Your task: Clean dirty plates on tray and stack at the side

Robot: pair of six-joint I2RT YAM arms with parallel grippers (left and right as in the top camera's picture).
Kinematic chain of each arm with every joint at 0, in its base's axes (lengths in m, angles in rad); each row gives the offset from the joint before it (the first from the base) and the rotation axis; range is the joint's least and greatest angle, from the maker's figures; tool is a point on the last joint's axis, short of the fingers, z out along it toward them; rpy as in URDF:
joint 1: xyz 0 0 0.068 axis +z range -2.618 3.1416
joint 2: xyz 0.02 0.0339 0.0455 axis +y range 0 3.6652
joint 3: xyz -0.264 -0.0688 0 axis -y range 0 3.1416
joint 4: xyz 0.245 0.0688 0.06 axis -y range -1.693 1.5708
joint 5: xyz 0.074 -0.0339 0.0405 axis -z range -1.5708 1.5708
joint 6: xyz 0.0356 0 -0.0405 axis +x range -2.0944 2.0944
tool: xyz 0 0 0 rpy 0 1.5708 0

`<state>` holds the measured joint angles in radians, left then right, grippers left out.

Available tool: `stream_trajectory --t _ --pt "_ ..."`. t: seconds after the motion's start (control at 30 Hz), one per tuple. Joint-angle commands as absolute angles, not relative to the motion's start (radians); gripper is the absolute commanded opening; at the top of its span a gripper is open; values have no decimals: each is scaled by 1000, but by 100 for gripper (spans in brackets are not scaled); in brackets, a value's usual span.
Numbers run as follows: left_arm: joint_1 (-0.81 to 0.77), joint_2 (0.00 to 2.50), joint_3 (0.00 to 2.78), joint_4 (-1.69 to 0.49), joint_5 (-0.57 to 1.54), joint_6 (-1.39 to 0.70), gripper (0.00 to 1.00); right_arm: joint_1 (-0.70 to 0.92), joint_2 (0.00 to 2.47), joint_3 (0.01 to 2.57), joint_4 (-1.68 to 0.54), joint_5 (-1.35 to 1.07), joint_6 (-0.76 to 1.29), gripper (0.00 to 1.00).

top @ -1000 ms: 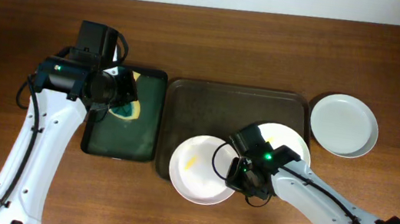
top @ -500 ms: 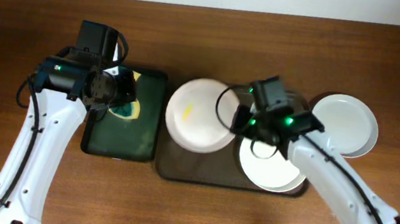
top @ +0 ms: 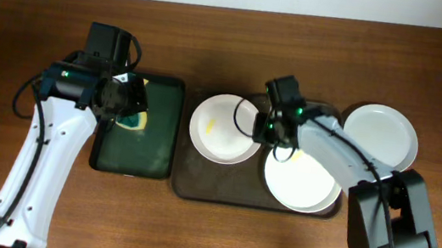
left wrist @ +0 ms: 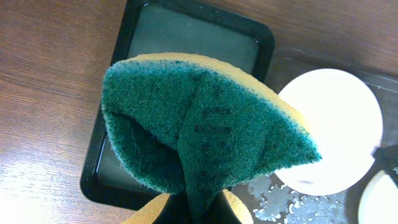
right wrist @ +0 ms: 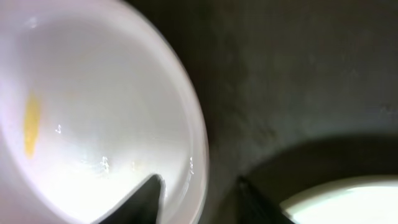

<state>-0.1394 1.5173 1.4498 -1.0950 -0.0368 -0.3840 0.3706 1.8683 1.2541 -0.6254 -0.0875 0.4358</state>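
My right gripper (top: pixel 269 132) is opening around the right rim of a white plate (top: pixel 222 128) with a yellow smear that lies on the back left of the brown tray (top: pixel 222 184). In the right wrist view my fingers (right wrist: pixel 199 199) straddle that plate's (right wrist: pixel 93 93) rim. A second plate (top: pixel 303 184) lies on the tray's front right. A third plate (top: pixel 379 138) sits on the table right of the tray. My left gripper (top: pixel 121 101) is shut on a green and yellow sponge (left wrist: pixel 199 124), above the dark green tray (top: pixel 144 152).
The brown tray's surface shows wet foam patches (left wrist: pixel 292 202) in the left wrist view. The dark green tray (left wrist: pixel 186 37) stands directly left of the brown tray. Wooden table surrounds both trays, and a pale wall edge runs along the back.
My right gripper has carried the smeared plate from the tray's front left edge to its back left, and the arm swung to the back. The left arm has barely moved.
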Motion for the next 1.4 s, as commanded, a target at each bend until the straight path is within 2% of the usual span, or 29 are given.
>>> stream_trajectory --t 0.0,0.07,0.27,0.37,0.53,0.63,0.73,0.83,0.9,1.0,1.07,1.13,1.37 --pt "-142 1565 1452 -1087 -60 -356 0 332 1864 1463 -746 -101 313 53" --pt "-142 1589 1452 -1066 -60 -323 0 321 1864 1544 -830 -118 298 54" --pt "-142 1625 1452 -1033 -60 -316 0 319 1971 1542 -894 -202 292 54" --pt "-142 1631 1452 -1033 -60 -316 0 326 2068 1542 -894 -252 292 35" --pt "-142 1633 1452 -1037 -60 -316 0 326 2151 1541 -894 -225 292 34" --pt "-142 1638 1452 -1037 -60 -316 0 326 2152 1541 -893 -193 292 29" --pt "-142 1655 1452 -1037 -60 -316 0 326 2152 1539 -893 -191 292 15" --pt "-142 1664 1452 -1035 -59 -316 0 323 2152 1539 -890 -191 296 15" --pt "-142 1664 1452 -1032 -56 -316 0 314 2152 1539 -886 -191 296 21" --pt "-142 1664 1452 -1032 -48 -316 0 289 2152 1539 -879 -223 295 21" --pt "-142 1664 1452 -1028 -28 -316 0 271 2152 1539 -875 -268 290 17" --pt "-144 1664 1452 -1018 -18 -316 0 261 2152 1539 -873 -296 284 4" --pt "-153 1687 1454 -936 129 -316 0 262 2152 1539 -875 -297 285 4"
